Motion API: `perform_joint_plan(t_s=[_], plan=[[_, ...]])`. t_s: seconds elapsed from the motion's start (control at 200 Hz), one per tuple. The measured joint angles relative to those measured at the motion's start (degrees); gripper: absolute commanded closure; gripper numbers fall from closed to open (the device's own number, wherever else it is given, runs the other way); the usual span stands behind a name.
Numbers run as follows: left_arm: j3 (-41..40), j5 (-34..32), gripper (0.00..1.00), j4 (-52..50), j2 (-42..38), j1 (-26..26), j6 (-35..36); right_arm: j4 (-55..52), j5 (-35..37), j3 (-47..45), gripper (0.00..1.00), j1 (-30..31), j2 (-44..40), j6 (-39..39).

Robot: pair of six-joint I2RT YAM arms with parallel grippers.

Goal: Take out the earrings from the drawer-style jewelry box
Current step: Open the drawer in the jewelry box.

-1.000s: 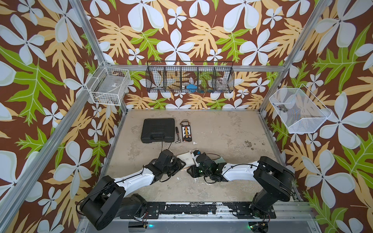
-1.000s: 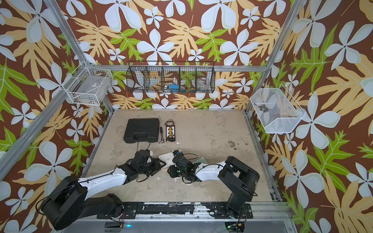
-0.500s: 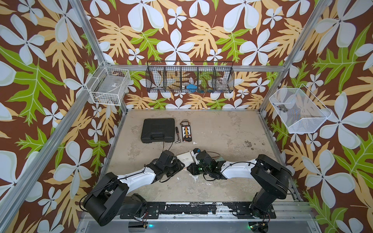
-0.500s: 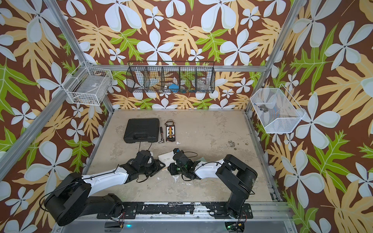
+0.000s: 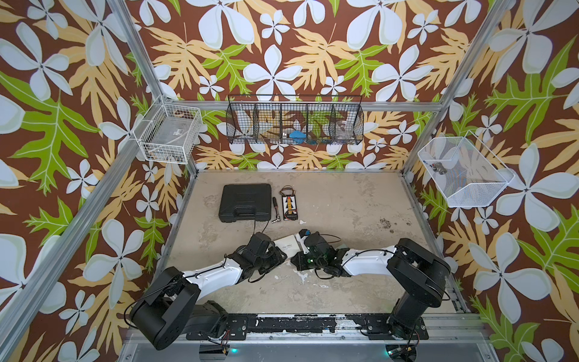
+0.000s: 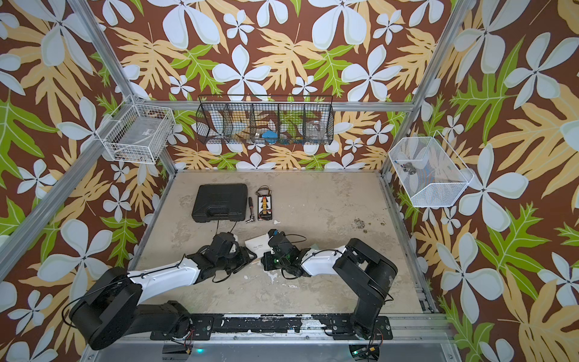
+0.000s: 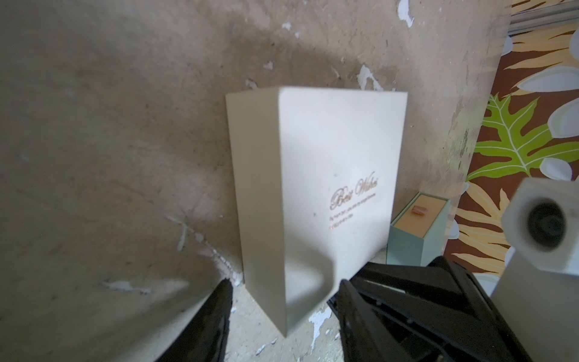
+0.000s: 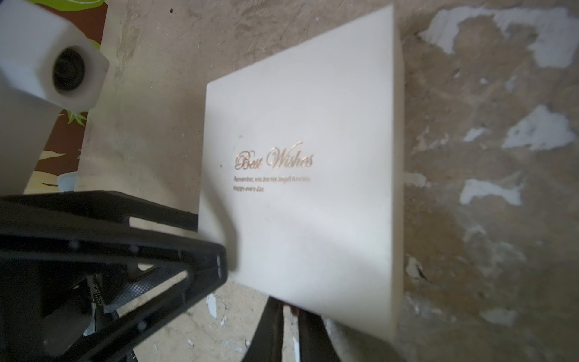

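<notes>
jewelry box (image 5: 289, 247): your cream box with gold "best wishes" lettering lies flat on the table (image 5: 344, 200), toward the front; in both top views only a strip of its lid shows between the two grippers
earrings: you can't see them in any view; only the box's lid and sides show
left gripper (image 7: 283, 285): its jaws stand partway apart with a corner of the box's near end between them, one finger beside the long side with a gap, the other at the end edge, though that edge is blurred
right gripper (image 8: 247, 283): its jaws stand nearly together at that same near end, one fingertip at the lid's corner; you cannot tell whether anything thin is pinched between them
crowding: both grippers share that one end, and the right arm's white wrist camera (image 7: 545, 219) edges into the left wrist view
green box (image 7: 416, 232): a small pale green box with a tan top stands just beyond the cream one on the right arm's side; whether they touch is unclear, and in the top views the right arm (image 5: 366, 264) covers most of it
behind: a black case (image 5: 245, 202), a small black tool (image 5: 275, 210) and a wired board (image 5: 289, 207) lie side by side toward the back wall, well apart from the box
walls: a white wire basket (image 5: 167, 134), a black wire basket (image 5: 294, 120) and a white mesh basket (image 5: 463, 172) hang above the table
</notes>
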Motion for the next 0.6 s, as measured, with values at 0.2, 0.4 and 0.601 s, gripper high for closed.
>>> perform_joint_plan(t_s=[0.2, 0.4, 0.601], plan=[[0.2, -0.52, 0.42, -0.35, -0.48, 0.2, 0.11, -0.04, -0.59, 0.46, 1.0, -0.04, 0.0, 0.0], [0.33, -0.72, 0.43, 0.07, 0.22, 0.61, -0.07, -0.22, -1.01, 0.55, 1.0, -0.04, 0.0, 0.02], [0.87, -0.74, 0.44, 0.52, 2.01, 0.81, -0.02, -0.81, -1.07, 0.59, 1.0, -0.04, 0.24, 0.0]])
